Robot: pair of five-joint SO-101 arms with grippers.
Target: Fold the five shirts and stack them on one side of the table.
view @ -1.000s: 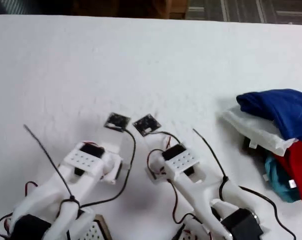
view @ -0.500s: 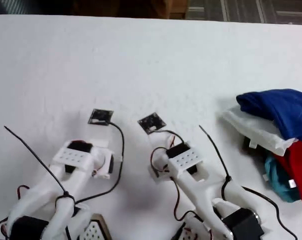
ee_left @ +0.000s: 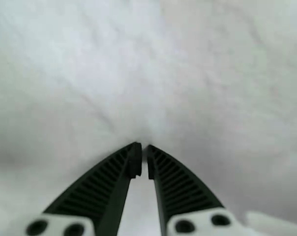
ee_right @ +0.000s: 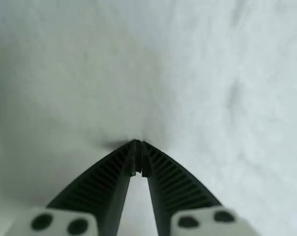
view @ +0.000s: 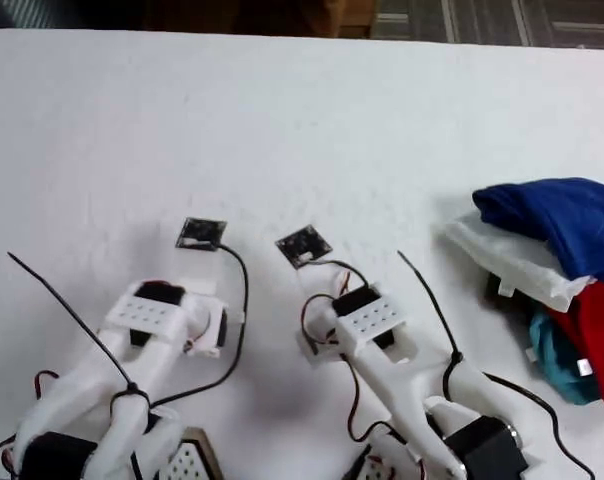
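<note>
A: High view: where is the shirt pile seen?
B: The shirt pile point(view: 552, 280) is seen unfolded at the right edge of the white table point(view: 282, 120). A blue shirt point(view: 567, 215) is draped on top and a white shirt point(view: 507, 260) is crumpled under it. A red shirt point(view: 600, 330) and a teal shirt point(view: 554, 365) are laid nearer the front edge. Some dark cloth point(view: 499, 290) is wedged between white and teal; the garment cannot be told.
A: Labels?
B: Small white tags point(view: 582, 368) are seen on the red and teal cloth. The print is too small to be read.
A: Arms?
B: Two white arms point(view: 162, 330) are set side by side near the front edge, well apart from the pile. The right arm is the one nearer the pile.
A: Left wrist view?
B: The left gripper point(ee_left: 140, 158) is clenched on nothing, tips almost touching, pointed at the white table surface.
A: Right wrist view?
B: The right gripper point(ee_right: 137, 156) is pressed closed with nothing gripped, tips pointed at the table surface.
</note>
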